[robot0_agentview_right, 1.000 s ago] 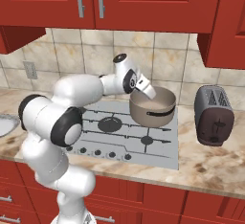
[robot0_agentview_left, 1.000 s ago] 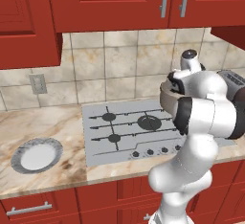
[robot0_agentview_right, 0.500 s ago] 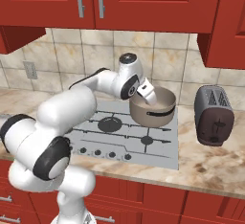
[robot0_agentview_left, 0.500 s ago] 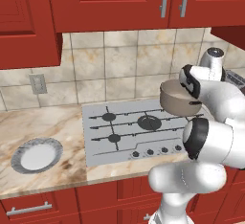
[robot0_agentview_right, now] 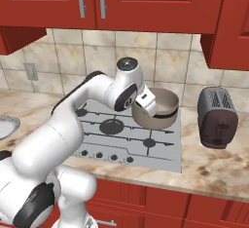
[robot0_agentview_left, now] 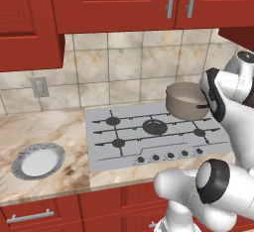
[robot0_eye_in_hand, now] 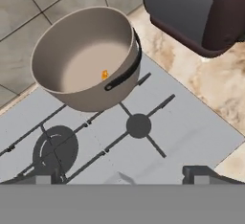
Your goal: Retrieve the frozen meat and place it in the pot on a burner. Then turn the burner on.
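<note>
gripper (robot0_eye_in_hand: 124,173) hangs above the flat grey stovetop (robot0_eye_in_hand: 182,132), fingertips spread wide, gripping nothing. round grey-brown metal pot (robot0_eye_in_hand: 86,58), smooth and pale inside, sits at the stovetop's back right corner. tiny orange frozen meat (robot0_eye_in_hand: 105,74) lies inside it; its long axis is too small to tell.

Beyond the jaws, the frozen meat (robot0_eye_in_hand: 105,74) is a tiny orange speck inside the pot (robot0_eye_in_hand: 81,55), its shape too small to tell. The toaster (robot0_eye_in_hand: 196,12) off to one side is cut by the picture's edge. The gripper (robot0_eye_in_hand: 124,173) fingertips are largely cut off, their gap wide
</note>
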Tool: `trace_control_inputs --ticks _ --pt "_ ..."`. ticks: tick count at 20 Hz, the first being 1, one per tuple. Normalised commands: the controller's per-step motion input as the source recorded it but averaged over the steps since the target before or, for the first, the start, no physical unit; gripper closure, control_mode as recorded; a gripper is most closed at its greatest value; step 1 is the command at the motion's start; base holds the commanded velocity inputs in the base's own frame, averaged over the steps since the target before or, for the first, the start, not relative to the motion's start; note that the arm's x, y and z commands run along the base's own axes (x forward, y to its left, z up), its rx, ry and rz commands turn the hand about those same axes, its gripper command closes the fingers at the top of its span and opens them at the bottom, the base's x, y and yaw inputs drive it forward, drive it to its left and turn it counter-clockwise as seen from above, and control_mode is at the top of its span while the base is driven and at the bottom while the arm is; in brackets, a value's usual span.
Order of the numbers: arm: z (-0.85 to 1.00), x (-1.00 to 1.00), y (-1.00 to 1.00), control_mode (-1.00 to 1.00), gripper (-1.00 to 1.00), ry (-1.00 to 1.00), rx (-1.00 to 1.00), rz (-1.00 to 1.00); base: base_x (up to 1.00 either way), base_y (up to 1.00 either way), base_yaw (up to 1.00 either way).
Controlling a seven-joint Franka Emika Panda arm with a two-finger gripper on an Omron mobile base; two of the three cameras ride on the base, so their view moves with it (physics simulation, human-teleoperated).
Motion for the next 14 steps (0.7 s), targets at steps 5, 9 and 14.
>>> trace_control_inputs --ticks 5,9,14 --pt "0.03 -0.86 0.05 -1.0 -1.0 0.0 -0.01 0.0 0.0 0.0 0.0" --pt "0.12 -0.82 0.14 -1.0 -1.0 0.0 -0.01 0.01 0.0 0.0 0.0" --pt "0.29 -0.51 0.16 -1.0 -1.0 0.05 -0.05 0.04 0.0 0.0 0.0"
